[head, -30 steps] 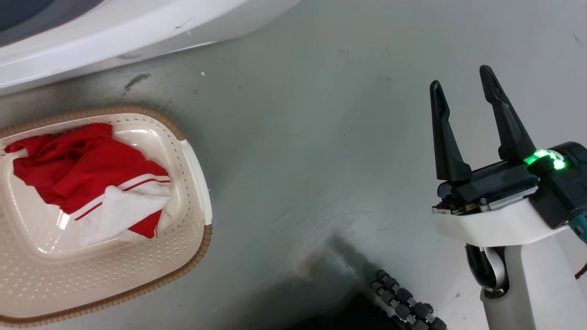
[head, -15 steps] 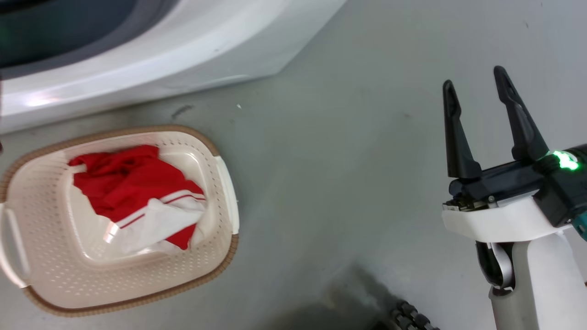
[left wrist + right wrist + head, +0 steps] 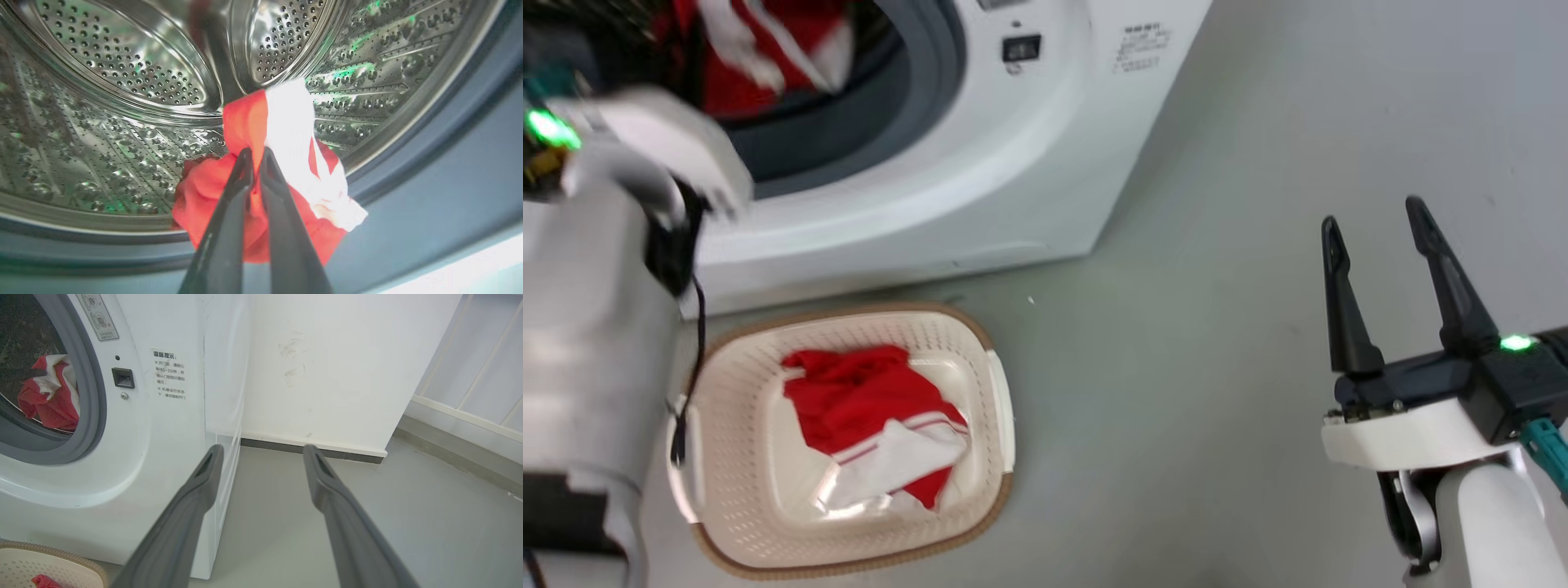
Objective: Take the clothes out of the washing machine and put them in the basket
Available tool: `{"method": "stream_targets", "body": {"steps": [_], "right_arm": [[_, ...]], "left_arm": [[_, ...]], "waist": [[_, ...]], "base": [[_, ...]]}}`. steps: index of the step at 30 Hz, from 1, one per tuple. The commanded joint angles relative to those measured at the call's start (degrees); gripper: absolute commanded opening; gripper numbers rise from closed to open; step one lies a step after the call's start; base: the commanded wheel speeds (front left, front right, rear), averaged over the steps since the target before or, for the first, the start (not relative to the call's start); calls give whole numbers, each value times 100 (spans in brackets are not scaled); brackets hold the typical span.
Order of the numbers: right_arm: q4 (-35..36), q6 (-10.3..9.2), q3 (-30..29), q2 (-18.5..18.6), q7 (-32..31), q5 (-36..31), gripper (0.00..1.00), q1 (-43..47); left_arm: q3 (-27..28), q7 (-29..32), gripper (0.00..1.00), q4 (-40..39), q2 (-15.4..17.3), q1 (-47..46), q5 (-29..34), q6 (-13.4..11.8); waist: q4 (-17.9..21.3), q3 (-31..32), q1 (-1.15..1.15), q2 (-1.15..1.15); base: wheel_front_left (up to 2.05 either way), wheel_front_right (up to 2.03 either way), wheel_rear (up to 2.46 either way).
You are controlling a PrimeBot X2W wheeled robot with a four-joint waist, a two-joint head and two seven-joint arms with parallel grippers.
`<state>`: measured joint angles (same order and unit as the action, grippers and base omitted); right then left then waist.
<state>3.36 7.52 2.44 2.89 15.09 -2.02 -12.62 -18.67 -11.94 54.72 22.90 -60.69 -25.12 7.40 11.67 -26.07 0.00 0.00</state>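
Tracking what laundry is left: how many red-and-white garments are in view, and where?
2. One red-and-white garment lies in the basket; the other garment is in the washing machine's drum, pinched by the left tool. More may be hidden beneath.

**Room setting: grey floor, white wall, panelled corner.**
A smooth grey floor, faintly scuffed and evenly lit, fills the head view from 1 to 5 o'clock. In the right wrist view, a white wall bearing faint smudges stands at 12 o'clock. It is edged below by a white skirting over a dark strip. At 2 o'clock, pale framed panels rise above a darker grey ledge.
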Motion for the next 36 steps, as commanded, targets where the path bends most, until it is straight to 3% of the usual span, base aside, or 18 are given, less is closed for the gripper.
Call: {"method": "stream_targets", "body": {"steps": [1,7,18,25,31,36], "right_arm": [[-29,-5,-17,-4,11,7,100,106],[-118,-6,-87,-5,11,-49,100,365],[-219,-6,-128,-4,11,-131,100,725],[-228,-6,-172,-4,11,-122,100,845],[-179,-6,-141,-4,11,-116,100,837],[-165,-6,-121,-4,11,-158,100,709]], "left_arm": [[-50,-81,0,-80,16,221,14,4],[-36,-308,0,-933,-54,1347,-12,-56],[391,-324,0,-4214,99,3268,197,-766],[290,246,0,-5790,266,4184,203,-1084],[180,581,0,-6338,196,4877,-20,-1249],[7,605,0,-5894,113,5208,-126,-1189]], "waist": [[-252,413,0,0],[-519,962,0,0],[-905,1630,0,0],[-1064,1830,0,0],[-1132,1754,0,0],[-1134,1514,0,0]], "base": [[0,0,0],[0,0,0],[0,0,0],[0,0,0],[0,0,0],[0,0,0]]}}
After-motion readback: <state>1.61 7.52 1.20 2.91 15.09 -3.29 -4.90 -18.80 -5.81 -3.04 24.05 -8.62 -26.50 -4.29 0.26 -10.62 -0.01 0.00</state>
